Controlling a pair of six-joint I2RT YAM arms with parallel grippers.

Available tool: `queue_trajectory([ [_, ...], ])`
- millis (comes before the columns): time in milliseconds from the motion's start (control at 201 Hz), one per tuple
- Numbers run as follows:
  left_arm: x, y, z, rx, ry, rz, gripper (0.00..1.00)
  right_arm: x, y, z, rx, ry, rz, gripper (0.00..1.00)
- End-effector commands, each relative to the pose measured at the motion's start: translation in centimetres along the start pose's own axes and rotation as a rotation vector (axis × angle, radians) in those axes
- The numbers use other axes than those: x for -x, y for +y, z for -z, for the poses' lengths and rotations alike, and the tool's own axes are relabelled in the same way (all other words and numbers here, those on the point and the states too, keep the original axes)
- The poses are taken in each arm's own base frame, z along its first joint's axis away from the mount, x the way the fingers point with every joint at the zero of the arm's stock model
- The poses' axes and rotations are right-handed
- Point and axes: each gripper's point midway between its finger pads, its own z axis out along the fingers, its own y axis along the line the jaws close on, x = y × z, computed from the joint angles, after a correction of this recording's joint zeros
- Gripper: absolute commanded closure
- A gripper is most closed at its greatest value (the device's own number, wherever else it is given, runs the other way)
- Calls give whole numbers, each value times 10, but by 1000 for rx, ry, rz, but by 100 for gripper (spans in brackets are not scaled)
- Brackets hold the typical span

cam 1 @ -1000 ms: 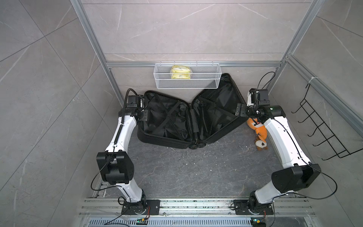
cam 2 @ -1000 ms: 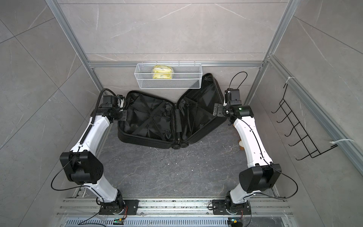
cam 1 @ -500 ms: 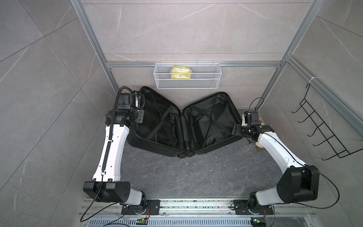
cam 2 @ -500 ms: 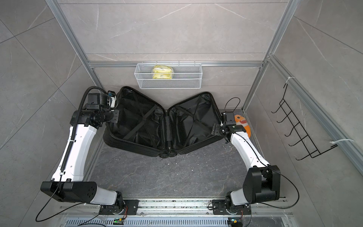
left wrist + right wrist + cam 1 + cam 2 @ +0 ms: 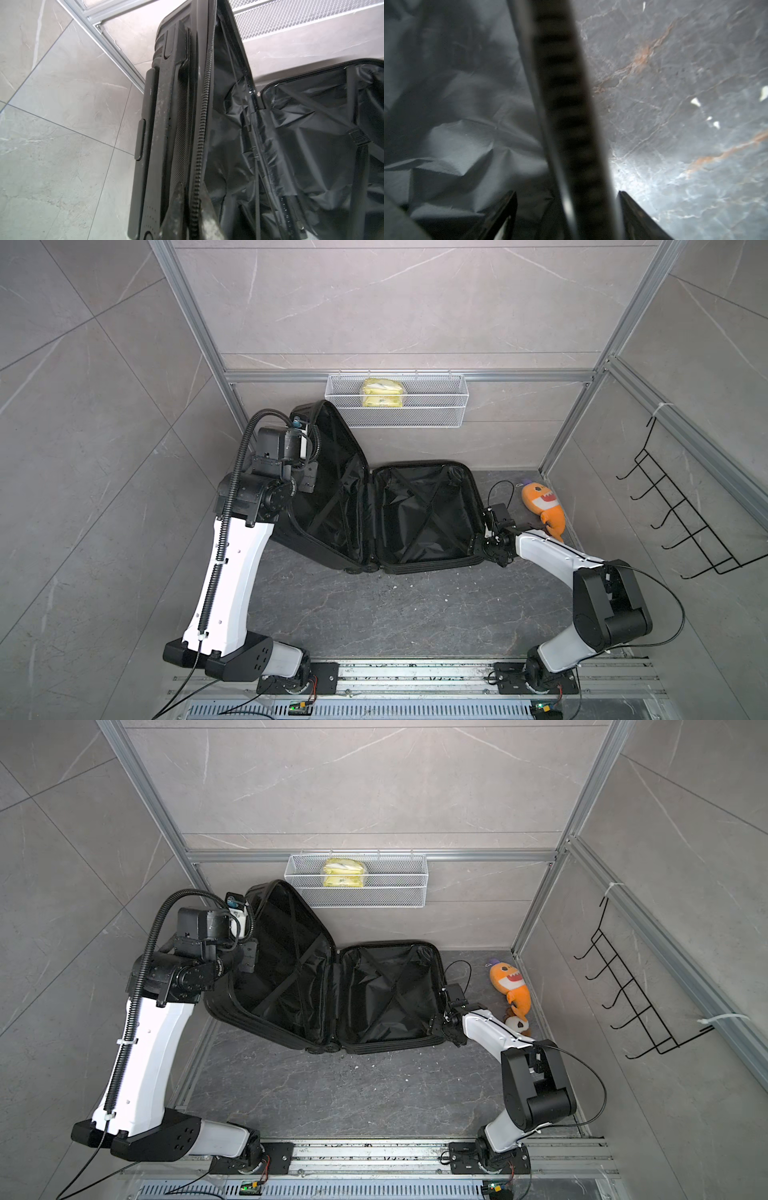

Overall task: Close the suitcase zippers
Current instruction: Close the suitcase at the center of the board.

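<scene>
On the dark marble floor [image 5: 395, 614] of a grey-tiled booth the suitcase [image 5: 419, 522] lies open: right half flat, black lining and crossed straps showing, left half standing near upright. The left tool [image 5: 192, 197] is pinched tight on the upright half's zipper track [image 5: 200, 133]; the right tool [image 5: 566, 196] stands wide apart astride the flat half's rim. On the back wall a wire basket [image 5: 440, 416] holds a yellow packet [image 5: 382, 393]

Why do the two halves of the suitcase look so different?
The left half stands tilted up; the right half lies flat on the floor. The left end effector pinches the left half's zipper edge; the right end effector only straddles the right half's edge, jaws apart. Both have black lining and crossed straps.
</scene>
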Motion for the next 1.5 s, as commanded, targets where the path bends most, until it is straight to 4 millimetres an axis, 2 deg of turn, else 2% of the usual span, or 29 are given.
queue_trajectory([
  [0, 29, -100, 32, -457, -82, 95, 100, -38, 40, -29, 100, 93, 119, 24],
  [115, 40, -123, 39, -490, -101, 134, 100, -45, 48, -36, 105, 103, 126, 24],
  [289, 52, -136, 43, -461, -147, 216, 100, -48, 58, -37, 119, 106, 137, 25],
  [493, 59, -176, 53, -561, -184, 262, 100, -56, 71, -32, 142, 109, 162, 25],
  [603, 61, -199, 54, -614, -198, 276, 96, -61, 79, -30, 161, 107, 175, 26],
  [707, 61, -221, 49, -652, -192, 285, 95, -62, 82, -28, 160, 102, 180, 26],
  [832, 52, -245, 30, -678, -144, 287, 93, -59, 75, -22, 132, 75, 172, 25],
  [922, 48, -266, 26, -740, -113, 293, 87, -56, 67, -14, 102, 42, 166, 24],
  [1066, 46, -298, 29, -839, -92, 281, 66, -53, 57, -4, 76, -5, 143, 23],
  [1285, 37, -335, 21, -942, -25, 265, 53, -47, 41, 4, 38, -38, 97, 21],
  [1450, 45, -352, 40, -1081, -26, 241, 43, -34, 15, 24, -45, -126, 32, 18],
  [1494, 50, -352, 48, -1111, -39, 236, 37, -29, 10, 33, -61, -156, 15, 17],
])
